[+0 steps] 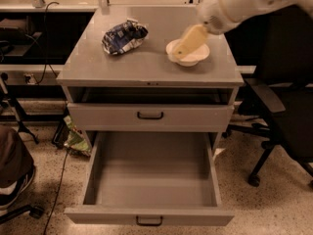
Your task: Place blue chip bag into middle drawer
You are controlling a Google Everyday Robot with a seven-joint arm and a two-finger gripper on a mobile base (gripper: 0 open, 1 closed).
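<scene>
Jaw state: cannot tell. Cream-coloured gripper (182, 47) hovers over round white bowl (195, 58). Crumpled dark-blue foil chip bag (123, 37) lies on grey cabinet top (146, 68), well left. Deep grey metal middle drawer (149, 214) (standing open) waits. Step: approach; next, likely swing left onto bag.

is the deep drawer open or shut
Open: the middle drawer is pulled out, floor bare. The blue chip bag lies on the cabinet top; the pincer is at the white bowl.
</scene>
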